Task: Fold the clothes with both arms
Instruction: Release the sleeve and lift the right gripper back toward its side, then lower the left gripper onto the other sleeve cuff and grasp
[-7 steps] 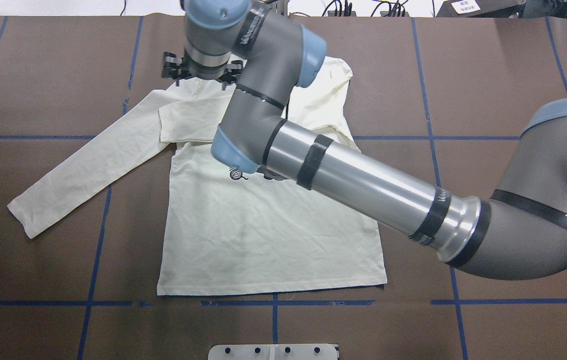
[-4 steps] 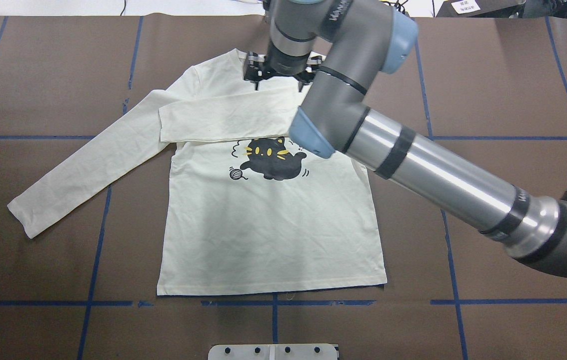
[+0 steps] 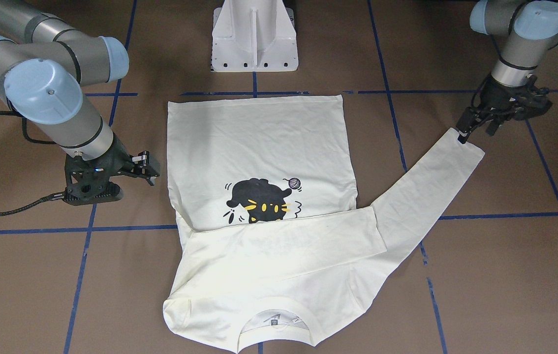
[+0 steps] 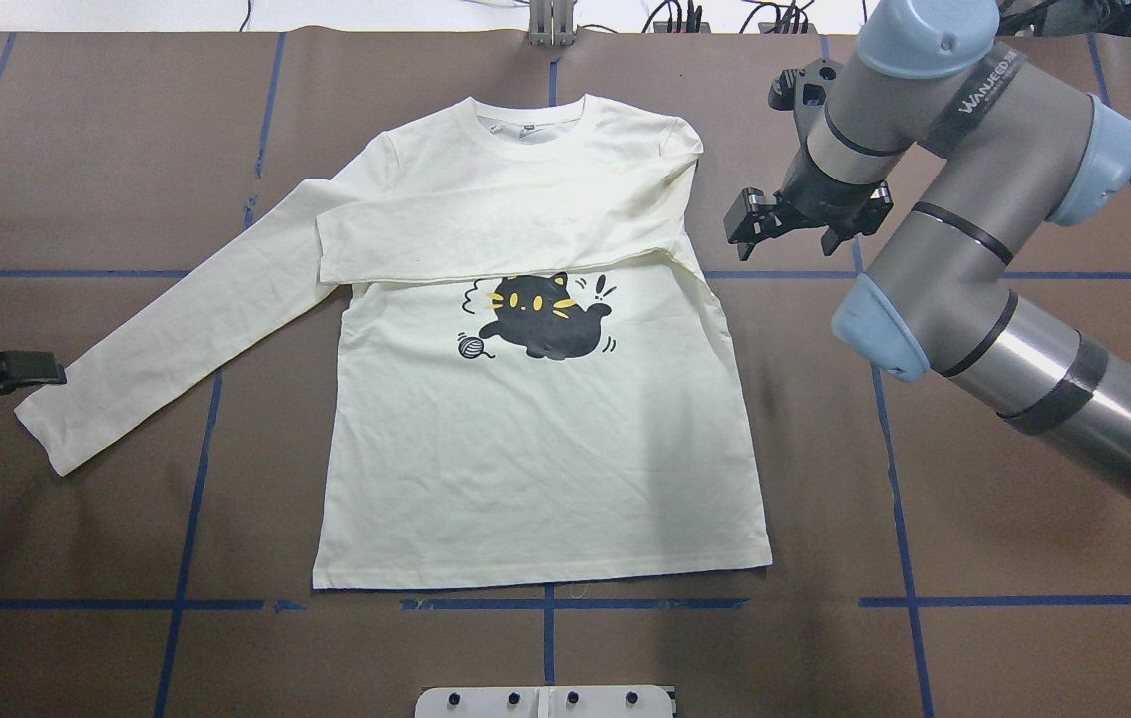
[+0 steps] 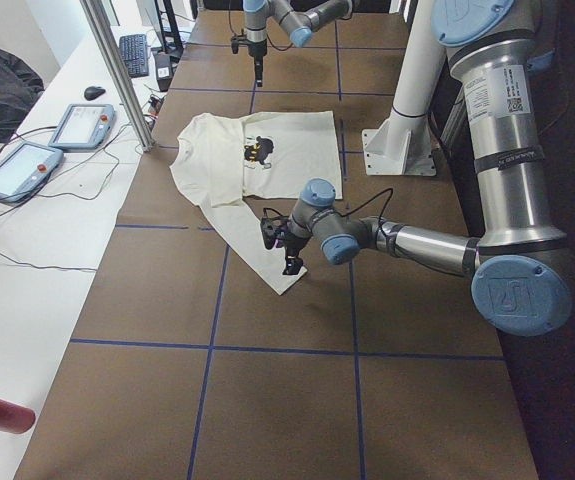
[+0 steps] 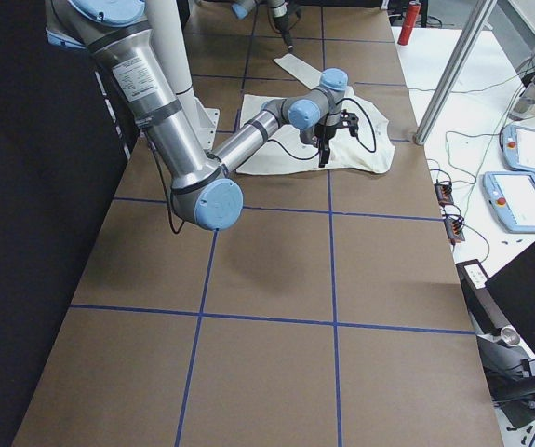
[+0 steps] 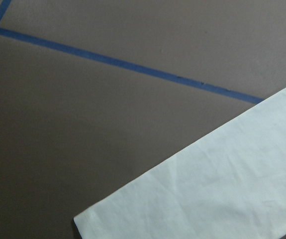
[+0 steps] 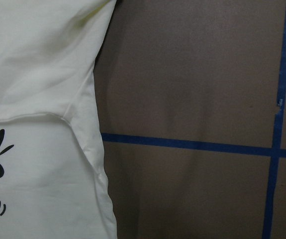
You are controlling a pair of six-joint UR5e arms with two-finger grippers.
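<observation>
Shirt (image 4: 526, 459): flat on table (image 4: 974, 519), print up; one sleeve (image 4: 466, 234) across chest, the other out toward 8 o'clock.
Right gripper (image 4: 793, 231): spread, empty, at shirt's 2 o'clock.
Left gripper (image 3: 477, 135): spread, at outstretched cuff (image 3: 466, 150).

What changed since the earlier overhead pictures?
The right gripper swung toward the robot's right, off the cream-white long-sleeved shirt, and hangs open over the brown table. The left gripper came in at the outstretched sleeve's cuff. The shirt stayed flat, other sleeve folded across the chest.
</observation>
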